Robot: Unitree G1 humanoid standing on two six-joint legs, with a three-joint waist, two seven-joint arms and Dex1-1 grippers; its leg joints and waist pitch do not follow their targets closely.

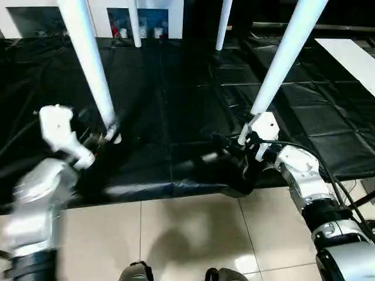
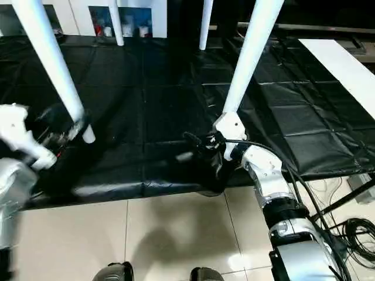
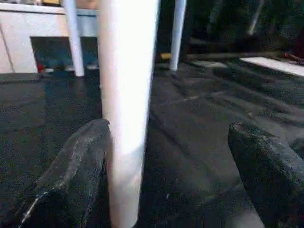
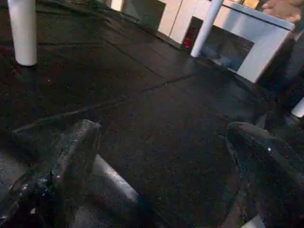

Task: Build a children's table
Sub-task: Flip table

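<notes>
Table's up on all four legs on the black mat (image 1: 193,105), and you're looking down between them. Take the near-left leg (image 1: 88,64) as your landmark: it runs from the top of the head view down and slightly inward, foot planted on the mat. Your left gripper (image 3: 166,171) sits right at that foot, fingers spread wide. In the wrist view one finger (image 3: 71,175) is touching or nearly touching the tube and the other stands well off, so nothing is clamped.

Across from the landmark, the near-right leg (image 1: 287,55) leans the mirror way, long axis running steeply up toward the tabletop, which is out of frame. Your right gripper (image 4: 161,180) hangs low beside that leg's foot, fingers wide apart over bare mat, holding nothing. The two far legs (image 1: 136,23) (image 1: 222,23) stand beyond the landmark, the left one in front of a white cabinet (image 3: 28,42).

Here's what the next move turns on, as I judge it: each arm has its own leg close by, left nearer the landmark, right nearer the other. Both tubes stand near upright, so any grip has to come in from the side, across the tube.

A white board (image 1: 351,58) lies on the mat, far right of the landmark. No brand, label or writing I can read anywhere.
</notes>
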